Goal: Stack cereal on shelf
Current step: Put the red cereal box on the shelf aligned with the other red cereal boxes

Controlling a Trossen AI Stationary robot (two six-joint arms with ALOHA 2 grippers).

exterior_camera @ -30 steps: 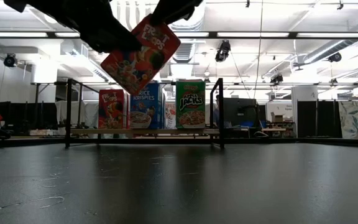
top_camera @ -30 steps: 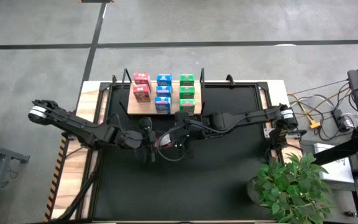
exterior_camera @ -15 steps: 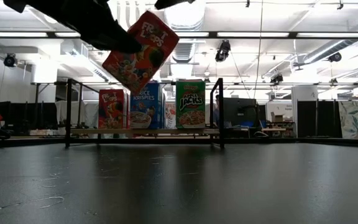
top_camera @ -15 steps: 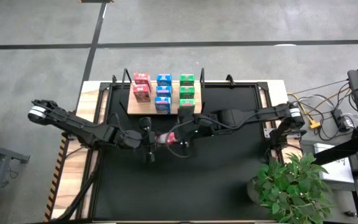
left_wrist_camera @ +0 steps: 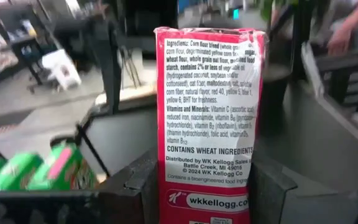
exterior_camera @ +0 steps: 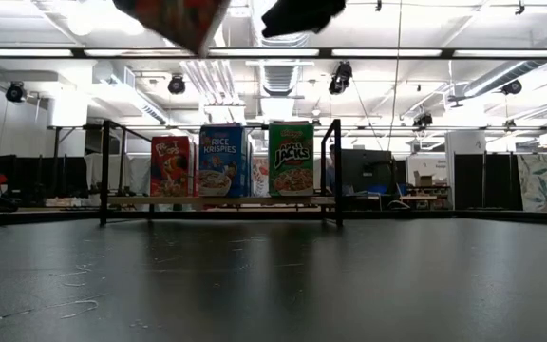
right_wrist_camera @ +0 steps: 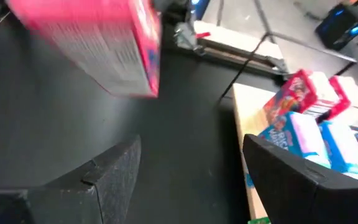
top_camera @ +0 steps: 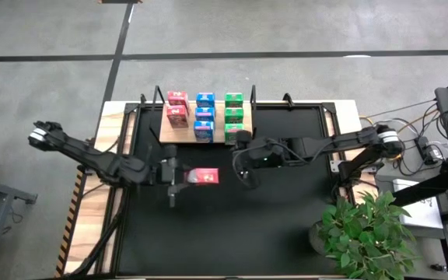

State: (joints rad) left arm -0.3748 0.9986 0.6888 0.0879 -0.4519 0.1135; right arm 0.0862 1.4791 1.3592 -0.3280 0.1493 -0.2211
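The left gripper (top_camera: 179,177) is clamped on a pink-red cereal box (top_camera: 202,176), carried in the air over the black mat (top_camera: 286,225) in front of the shelf (top_camera: 164,135). In the left wrist view the box (left_wrist_camera: 209,118) stands upright between the two fingers (left_wrist_camera: 132,193), its narrow side panel showing black ingredient print on white. The right gripper (top_camera: 249,176) hangs near the box, to its right, jaws spread with nothing between them. On the shelf: two pink-red boxes (top_camera: 177,109), three blue boxes (top_camera: 204,115) and three green boxes (top_camera: 234,113), arranged in three rows by colour.
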